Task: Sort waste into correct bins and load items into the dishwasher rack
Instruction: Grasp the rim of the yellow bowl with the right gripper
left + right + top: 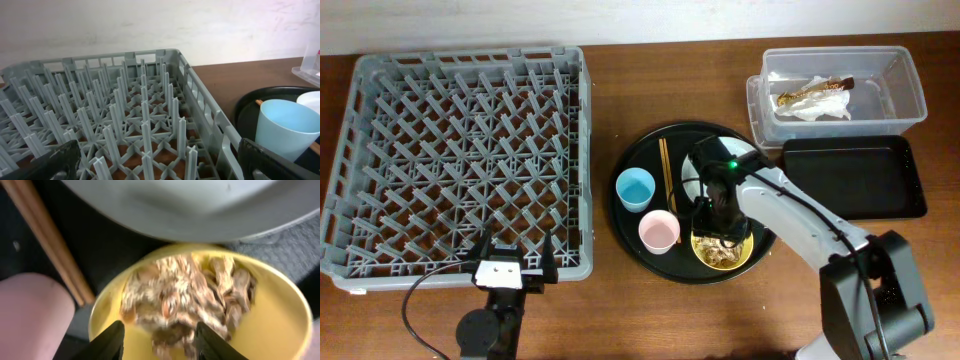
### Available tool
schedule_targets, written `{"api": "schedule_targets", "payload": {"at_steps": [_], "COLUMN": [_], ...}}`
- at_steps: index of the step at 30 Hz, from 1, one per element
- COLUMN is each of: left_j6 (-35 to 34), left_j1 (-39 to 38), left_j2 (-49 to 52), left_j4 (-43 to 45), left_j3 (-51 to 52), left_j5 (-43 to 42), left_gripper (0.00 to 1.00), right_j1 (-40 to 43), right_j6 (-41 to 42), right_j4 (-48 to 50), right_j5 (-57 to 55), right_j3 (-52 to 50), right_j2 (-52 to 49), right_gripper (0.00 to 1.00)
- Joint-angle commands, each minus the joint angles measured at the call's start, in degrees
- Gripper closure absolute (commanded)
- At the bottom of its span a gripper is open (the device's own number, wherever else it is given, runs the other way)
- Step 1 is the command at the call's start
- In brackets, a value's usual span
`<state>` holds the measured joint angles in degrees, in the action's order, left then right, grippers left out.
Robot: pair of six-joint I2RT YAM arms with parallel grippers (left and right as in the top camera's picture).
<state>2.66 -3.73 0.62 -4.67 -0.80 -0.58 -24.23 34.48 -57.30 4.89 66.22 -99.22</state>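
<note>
My right gripper (718,235) (157,340) is down in the yellow bowl (747,258) (280,315), its fingers part open around a clump of tan food scraps (720,256) (185,285). The white plate (691,178) (200,205) lies just behind the bowl. Chopsticks (665,170) (50,245), a light-blue cup (635,188) (285,125) and a pink cup (659,232) (30,310) stand beside it. The grey dishwasher rack (460,150) (125,100) is at the left. My left gripper (513,262) (157,160) is open and empty at the rack's front edge.
The dishes sit on a large round black tray (640,160). At the back right a clear tub (900,85) holds the white napkin with its brown-gold wrapper (815,100). A shallow black rectangular tray (855,178) lies in front of the tub.
</note>
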Motion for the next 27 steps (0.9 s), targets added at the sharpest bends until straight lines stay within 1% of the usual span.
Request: {"api": "schedule_targets", "payload": {"at_steps": [1, 3, 8, 10, 14, 18, 19, 21, 27], "left_j6": [0.9, 0.9, 0.9, 0.9, 0.9, 0.87, 0.9, 0.9, 0.9], "left_j1": [0.11, 0.11, 0.11, 0.11, 0.11, 0.11, 0.11, 0.11, 0.11], "left_j2": [-0.33, -0.33, -0.33, -0.33, -0.33, -0.33, -0.33, -0.33, -0.33], "left_j4": [-0.13, -0.13, -0.13, -0.13, -0.13, -0.13, -0.13, -0.13, -0.13], "left_j3": [0.28, 0.28, 0.28, 0.28, 0.28, 0.28, 0.28, 0.28, 0.28], "left_j5": [0.37, 0.37, 0.39, 0.37, 0.39, 0.37, 0.37, 0.37, 0.37], "left_gripper": [0.0, 0.0, 0.0, 0.0, 0.0, 0.0, 0.0, 0.0, 0.0], "right_j1": [-0.52, -0.57, -0.57, -0.94, -4.61, -4.63, -4.63, -4.63, -4.63], "right_j6": [0.28, 0.44, 5.53, 7.96, 8.5, 9.09, 9.09, 9.09, 7.5], "right_j4": [-2.34, -1.99, 2.47, 3.21, 3.78, 2.58, 2.14, 1.6, 1.18], "right_j5": [0.94, 0.92, -1.25, -1.01, -1.7, -2.14, -2.14, -2.19, -0.92], "right_j3": [4.15, 4.35, 4.07, 4.07, 4.07, 4.07, 4.07, 4.07, 4.07], "right_j2": [3.41, 3.32, 1.03, -0.9, -3.56, -3.58, -3.61, -3.72, -5.62], "right_gripper": [0.53, 0.52, 0.52, 0.54, 0.59, 0.64, 0.68, 0.72, 0.72]}}
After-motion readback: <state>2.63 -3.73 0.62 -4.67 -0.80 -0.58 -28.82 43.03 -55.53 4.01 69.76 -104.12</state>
